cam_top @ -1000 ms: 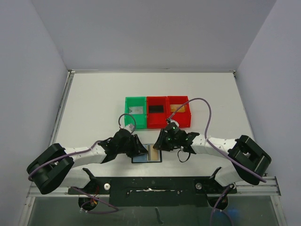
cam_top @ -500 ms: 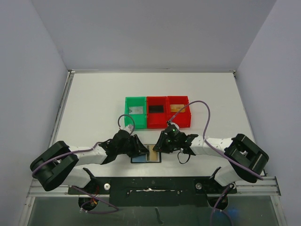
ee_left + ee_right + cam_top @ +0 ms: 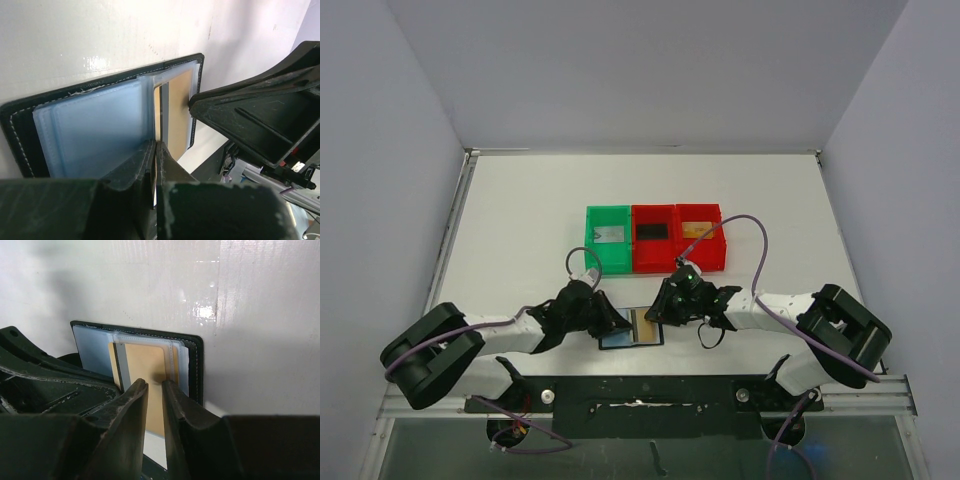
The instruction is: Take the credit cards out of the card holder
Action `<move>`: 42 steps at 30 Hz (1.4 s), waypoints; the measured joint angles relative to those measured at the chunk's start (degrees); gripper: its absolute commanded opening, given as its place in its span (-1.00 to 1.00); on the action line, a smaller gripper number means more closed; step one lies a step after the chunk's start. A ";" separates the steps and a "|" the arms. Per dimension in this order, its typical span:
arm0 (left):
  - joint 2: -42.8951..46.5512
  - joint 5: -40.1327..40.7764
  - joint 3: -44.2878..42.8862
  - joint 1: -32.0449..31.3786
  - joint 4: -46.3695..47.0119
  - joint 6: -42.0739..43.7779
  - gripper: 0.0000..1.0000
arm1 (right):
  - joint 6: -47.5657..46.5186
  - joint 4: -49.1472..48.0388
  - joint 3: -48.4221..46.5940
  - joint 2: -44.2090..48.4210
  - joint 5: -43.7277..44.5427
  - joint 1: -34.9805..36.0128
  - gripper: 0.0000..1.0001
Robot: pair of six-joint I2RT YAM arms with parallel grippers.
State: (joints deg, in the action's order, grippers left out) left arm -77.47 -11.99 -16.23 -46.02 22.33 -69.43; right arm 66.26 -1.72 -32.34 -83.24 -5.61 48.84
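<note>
Lying open flat on white table, betw. the arms: black stitched wallet, glossy bluish pockets, thin gold card tucked in its R half. L gripper pressed together at pocket edge; can't tell if anything's pinched. R gripper slightly apart, just over card.

Bare desk at upper left and right, three bins in a row mid-frame, left pincer and right pincer crowding the card holder lower middle.
</note>
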 measured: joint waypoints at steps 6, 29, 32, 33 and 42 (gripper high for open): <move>4.57 1.90 0.00 0.13 -4.81 0.68 -1.00 | 0.09 0.00 0.00 0.00 0.02 0.00 -0.57; 9.86 4.09 0.92 0.66 -10.91 2.40 -1.00 | -5.86 4.35 -2.91 2.84 -0.44 1.16 -0.51; 9.86 4.09 0.92 0.66 -10.91 2.40 -1.00 | -5.92 3.63 -3.96 2.54 -0.90 2.40 -0.51; 9.90 4.09 0.92 0.66 -10.91 2.40 -0.99 | -5.86 3.15 -4.37 1.88 -1.09 2.95 -0.52; 9.94 4.09 1.16 0.96 -10.99 2.38 -0.76 | -4.57 2.64 -6.32 -5.14 -1.84 4.04 -0.53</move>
State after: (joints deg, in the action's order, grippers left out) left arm -67.53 -7.90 -15.07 -45.06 11.33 -67.05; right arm 61.69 0.93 -38.65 -88.38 -7.44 52.88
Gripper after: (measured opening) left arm 0.082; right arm 0.232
